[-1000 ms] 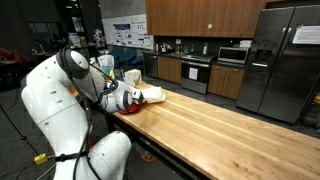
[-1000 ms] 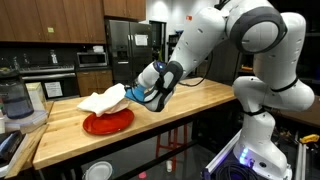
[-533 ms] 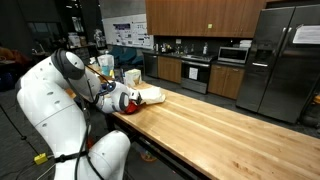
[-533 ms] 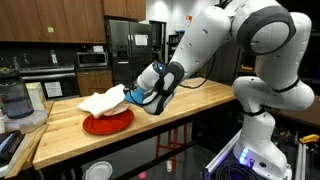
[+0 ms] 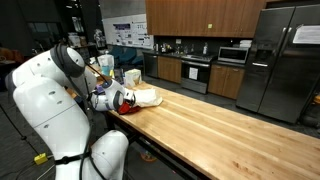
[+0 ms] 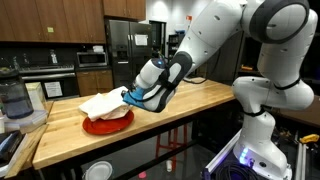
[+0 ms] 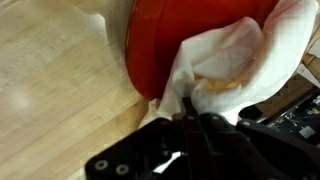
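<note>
A red plate (image 6: 108,123) sits near the end of the wooden counter (image 5: 220,130). A white cloth (image 6: 103,103) lies over the plate; it also shows in the wrist view (image 7: 230,70) draped over the red plate (image 7: 150,45). My gripper (image 6: 130,97) is at the cloth's near edge, shut on a pinch of the cloth (image 7: 185,100). In an exterior view the gripper (image 5: 128,98) is low over the plate (image 5: 128,108), with the cloth (image 5: 146,96) beside it.
A blender (image 6: 15,100) and a white container (image 6: 36,97) stand at the counter's end. Kitchen cabinets, a stove (image 5: 195,72), a microwave (image 5: 233,56) and a refrigerator (image 5: 275,60) line the back wall. The counter edge runs close to the plate.
The arm has shifted slightly, drawing the gripper and the pinched cloth edge a little across the plate. The plate has not moved.
</note>
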`<state>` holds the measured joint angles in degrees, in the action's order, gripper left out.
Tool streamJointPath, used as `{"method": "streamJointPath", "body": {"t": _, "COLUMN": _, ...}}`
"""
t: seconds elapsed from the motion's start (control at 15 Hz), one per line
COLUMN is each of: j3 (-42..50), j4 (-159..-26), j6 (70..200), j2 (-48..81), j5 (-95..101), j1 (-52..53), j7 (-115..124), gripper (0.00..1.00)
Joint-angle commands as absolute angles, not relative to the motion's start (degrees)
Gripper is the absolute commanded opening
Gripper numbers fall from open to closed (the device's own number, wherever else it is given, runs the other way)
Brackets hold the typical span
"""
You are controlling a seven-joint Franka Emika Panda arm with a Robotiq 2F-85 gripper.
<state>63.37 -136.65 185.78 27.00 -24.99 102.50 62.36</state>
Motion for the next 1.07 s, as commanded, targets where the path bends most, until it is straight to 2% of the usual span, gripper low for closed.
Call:
{"method": "streamJointPath", "body": {"t": 0.0, "j3": 67.1, "j4": -136.4, "j6": 187.1, "j2": 29.8, "j5": -26.2, "j1": 104.2, "j7": 63.4, "gripper": 0.01}}
{"method": "streamJointPath", "body": {"t": 0.2, "j3": 68.9, "j4": -135.6, "j6": 193.0, "j2": 36.7, "j5": -27.6, "j1": 103.5, "j7": 64.1, "gripper": 0.01}}
{"method": "streamJointPath", "body": {"t": 0.4, "j3": 68.8, "j4": -135.5, "j6": 191.9, "j2": 38.2, "j5": -33.2, "j1": 103.5, "j7": 61.0, "gripper": 0.01}}
{"method": "streamJointPath", "body": {"t": 1.0, "j3": 69.6, "j4": -140.1, "j6": 189.7, "j2": 27.3, "j5": -32.9, "j1": 111.6, "j7": 56.0, "gripper": 0.01}}
